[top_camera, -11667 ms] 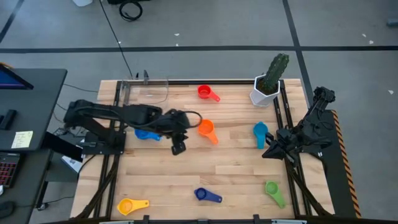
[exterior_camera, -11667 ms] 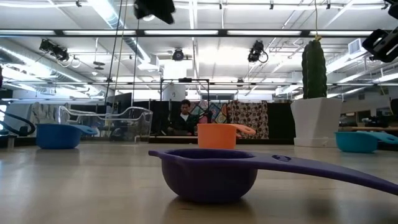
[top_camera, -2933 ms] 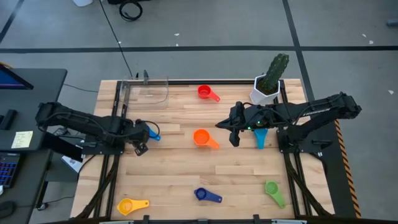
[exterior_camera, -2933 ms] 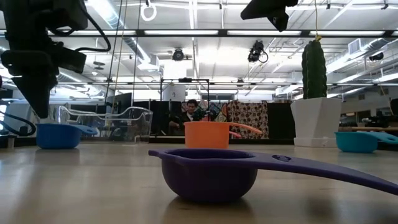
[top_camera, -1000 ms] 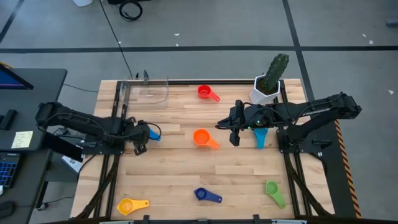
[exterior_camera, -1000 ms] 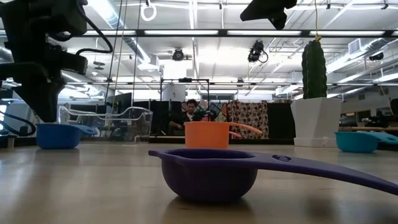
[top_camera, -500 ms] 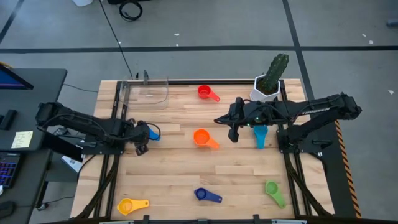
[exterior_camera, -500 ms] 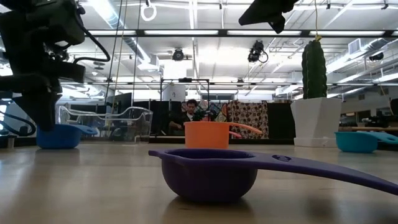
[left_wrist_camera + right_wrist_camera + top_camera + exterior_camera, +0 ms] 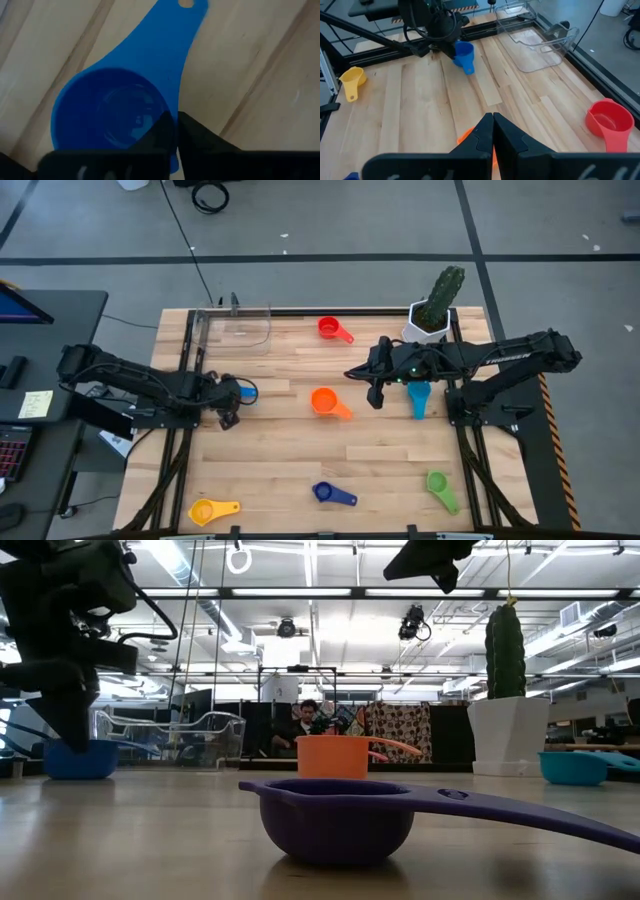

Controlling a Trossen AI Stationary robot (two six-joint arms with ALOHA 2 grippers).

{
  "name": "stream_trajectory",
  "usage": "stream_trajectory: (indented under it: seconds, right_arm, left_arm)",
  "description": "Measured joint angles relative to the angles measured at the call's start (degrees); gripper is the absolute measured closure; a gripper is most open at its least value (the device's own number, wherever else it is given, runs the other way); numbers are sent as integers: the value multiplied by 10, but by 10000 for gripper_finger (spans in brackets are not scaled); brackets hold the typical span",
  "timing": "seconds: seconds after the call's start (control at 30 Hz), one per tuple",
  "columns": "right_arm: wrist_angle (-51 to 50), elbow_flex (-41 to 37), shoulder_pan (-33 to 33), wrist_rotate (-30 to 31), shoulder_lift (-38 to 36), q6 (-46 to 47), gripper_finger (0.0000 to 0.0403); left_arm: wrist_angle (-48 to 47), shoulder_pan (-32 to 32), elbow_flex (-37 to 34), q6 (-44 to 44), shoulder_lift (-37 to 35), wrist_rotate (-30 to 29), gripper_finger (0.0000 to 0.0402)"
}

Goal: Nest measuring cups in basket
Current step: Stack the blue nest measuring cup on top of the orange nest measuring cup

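Observation:
The blue measuring cup point(image 9: 110, 115) stands on its base on the wooden table near the left edge point(image 9: 246, 391). My left gripper point(image 9: 176, 131) points steeply down at it, shut on it. My right gripper point(image 9: 374, 396) hangs shut and holding nothing, high above the table's middle, just right of the orange cup point(image 9: 326, 401). The clear basket point(image 9: 240, 325) stands at the far left corner. Red point(image 9: 333, 330), light blue point(image 9: 418, 393), green point(image 9: 438, 485), dark blue point(image 9: 328, 493) and yellow point(image 9: 208, 510) cups lie scattered on the table. My left gripper pinches the blue cup's wall at the rim point(image 9: 170, 111), beside where the handle point(image 9: 165, 40) joins. One finger is inside the bowl and one outside. The fingers come from above, pointing steeply down. The cup stands on the table point(image 9: 80, 760), its handle pointing away from the gripper.
A white pot with a green cactus point(image 9: 432, 315) stands at the far right corner. Black frame rails run along the table's left and right sides point(image 9: 185, 380). The low view shows a person far behind the table point(image 9: 308, 725). Bare wood lies between the cups.
My left gripper has come a long way down onto the blue cup, rolled slightly and shut on its wall. The cup has shifted a little toward the table's left edge and stays on the table. My right gripper has moved in toward the table's middle.

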Motion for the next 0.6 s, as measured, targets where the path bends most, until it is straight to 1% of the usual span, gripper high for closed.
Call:
stream_trajectory:
  seconds: [0.17,0.33,0.47,0.6]
  right_arm:
    - [5,0,4,-16,-12,-28,390]
    - [-4,0,12,-16,-47,-29,390]
    - [-34,0,19,-16,-87,-40,390]
    - [-90,0,29,-12,-130,-38,390]
  left_arm:
    - [19,0,8,30,0,4,388]
    - [13,0,61,43,0,9,389]
    - [-4,0,133,74,8,15,389]
    - [-63,0,233,90,55,12,389]
